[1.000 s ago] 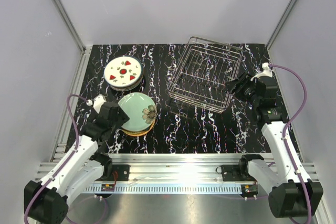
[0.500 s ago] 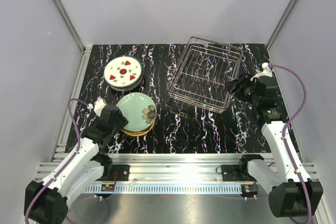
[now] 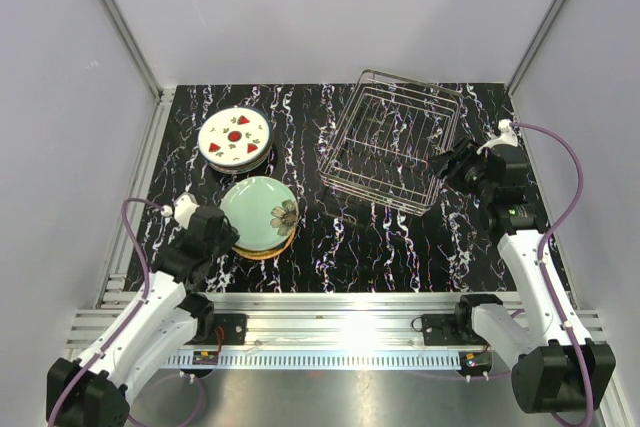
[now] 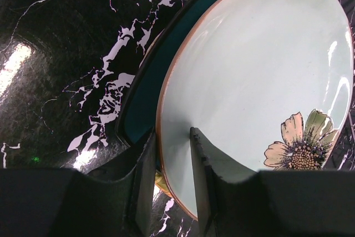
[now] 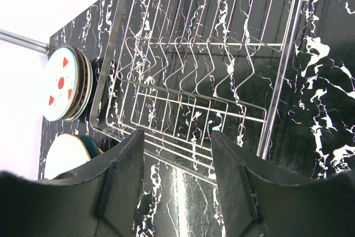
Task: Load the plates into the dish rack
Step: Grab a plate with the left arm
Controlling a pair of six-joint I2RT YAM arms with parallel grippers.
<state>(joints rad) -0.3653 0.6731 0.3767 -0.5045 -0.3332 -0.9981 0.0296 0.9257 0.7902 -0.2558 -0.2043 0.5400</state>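
The left claw (image 4: 171, 137) is almost closed around the rim of the round mint-green flower plate (image 4: 260, 65). I cannot tell if it pinches. The right claw (image 5: 177, 134) is about half open and empty. Just ahead of it, the silver wire dish rack (image 5: 194, 54) holds no plates yet.

1. The jaws of the left arm (image 3: 160, 287) have drawn much closer together. They now straddle the rim of the mint-green round plate with a brown flower (image 4: 260, 70); whether they press it is unclear.
2. The left arm's wrist has slid back toward the lower left of the top view.
3. Its purple cable (image 3: 124, 215) loop sits lower, by the left edge of the black marbled desk (image 3: 380, 237).
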